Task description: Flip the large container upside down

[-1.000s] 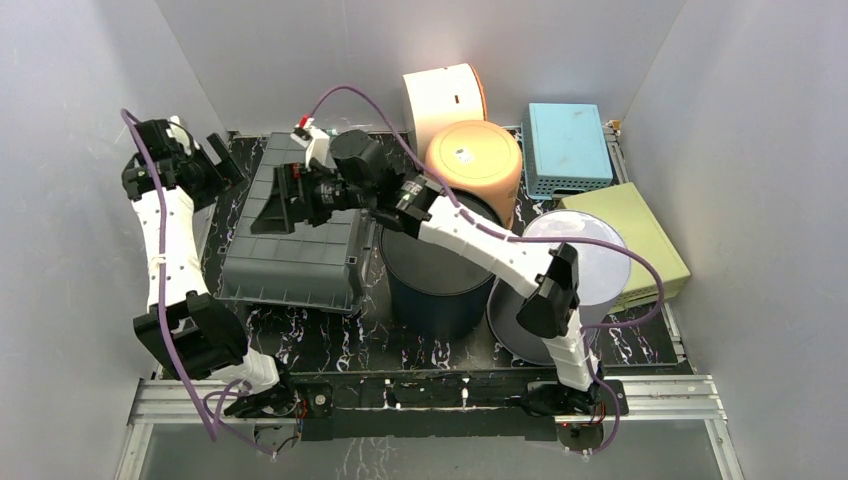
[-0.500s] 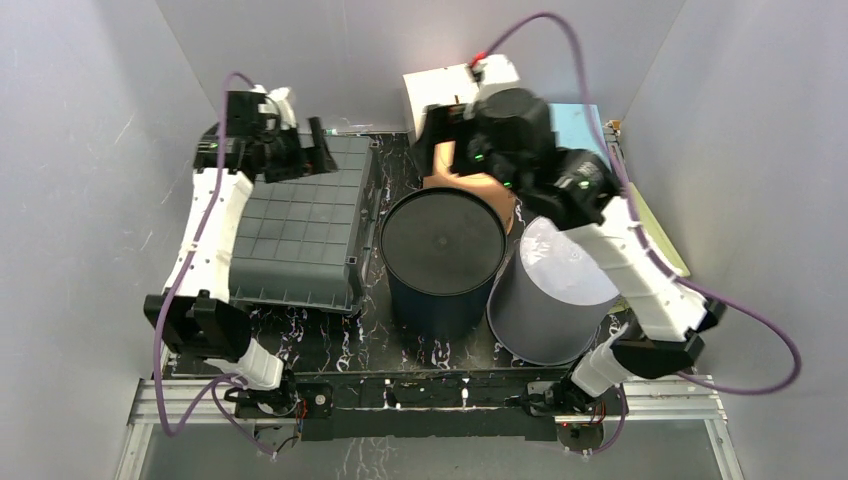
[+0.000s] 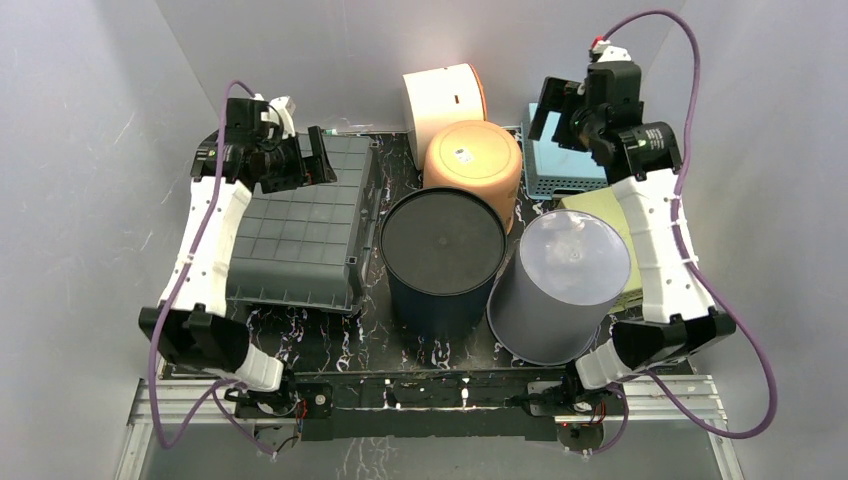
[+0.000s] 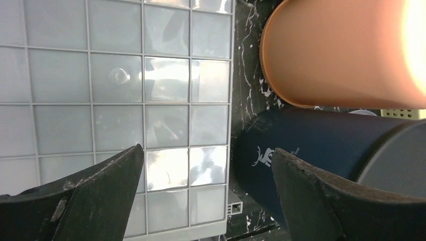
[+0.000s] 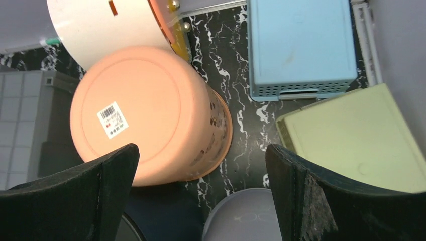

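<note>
View from above: I see the large container [image 3: 300, 240], a grey crate, on the left half of the table [image 3: 330, 340] with its gridded base facing up. The left gripper [image 3: 312, 160] hangs over the crate's far edge with its fingers spread, gripping nothing. The right gripper [image 3: 553, 112] is raised over the blue basket [image 3: 560, 165] at the far right. I read its fingers as spread and empty too. Beside the crate on its right stands the dark bucket [image 3: 443, 243], base up, with the grey bucket [image 3: 563, 275] just beside it. The orange bucket [image 3: 472, 160] stands behind the dark bucket. A white container [image 3: 440, 92] lies on its side at the back wall. A green box [image 3: 595, 205] lies near the right wall.

Left wrist camera: the left gripper [image 4: 206, 153] shows two dark fingers set wide apart, with nothing between them. Below them I see the large container [image 4: 115, 100] filling the left side, grid squares up. The dark bucket [image 4: 311, 150] and the orange bucket [image 4: 341, 55] are on the right.

Right wrist camera: the right gripper [image 5: 201, 150] is likewise parted and empty. It looks down on the orange bucket [image 5: 145, 110], which carries a barcode label. The large container [image 5: 25, 115] shows only as a corner at the left edge.
</note>
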{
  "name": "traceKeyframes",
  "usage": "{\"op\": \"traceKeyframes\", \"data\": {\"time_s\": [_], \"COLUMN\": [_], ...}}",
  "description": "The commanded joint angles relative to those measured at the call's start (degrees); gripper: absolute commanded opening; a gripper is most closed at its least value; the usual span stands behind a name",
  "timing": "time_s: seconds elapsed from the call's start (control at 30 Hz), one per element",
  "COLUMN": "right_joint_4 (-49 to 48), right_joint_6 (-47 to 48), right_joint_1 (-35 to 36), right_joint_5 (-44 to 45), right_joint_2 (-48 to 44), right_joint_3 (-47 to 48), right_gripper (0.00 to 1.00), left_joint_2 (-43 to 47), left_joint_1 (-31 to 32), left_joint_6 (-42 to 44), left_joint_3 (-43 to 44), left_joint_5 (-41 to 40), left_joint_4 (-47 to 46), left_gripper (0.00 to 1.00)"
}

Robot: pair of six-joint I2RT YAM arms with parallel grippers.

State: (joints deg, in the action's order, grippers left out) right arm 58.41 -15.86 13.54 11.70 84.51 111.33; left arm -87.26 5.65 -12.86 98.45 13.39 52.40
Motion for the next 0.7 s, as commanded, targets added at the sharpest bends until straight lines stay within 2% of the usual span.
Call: {"op": "traceKeyframes", "data": {"time_s": [0.0, 0.17, 0.3, 0.67], "right_joint_4": [-4.02, -9.52, -12.27, -14.06], "right_joint_6": [-6.07, -8.72, -8.15, -7.4], "right_joint_1": [-5.98, -6.05, -5.99, -6.01], "right_joint_5": [-14.26, -13.68, -13.84, -9.94], "right_joint_2": [1.74, -3.47, -7.32, -10.7], "right_joint_3": [4.23, 0.6, -3.54, -8.61], "right_gripper": [0.98, 0.98, 0.98, 0.98], "left_joint_2": [9.6, 16.65, 20.04, 22.57], "left_joint_1": [0.06, 0.06, 0.06, 0.07], "left_joint_6": [-1.36, -1.8, -5.18, -2.98], "left_joint_3": [-3.22, -8.95, -10.87, -14.12], "left_joint_5": [-2.84, 1.15, -4.41, -2.87], "left_joint_4": [-3.18, -10.85, -15.19, -18.55], "left_gripper": [0.98, 0.98, 0.98, 0.98]}}
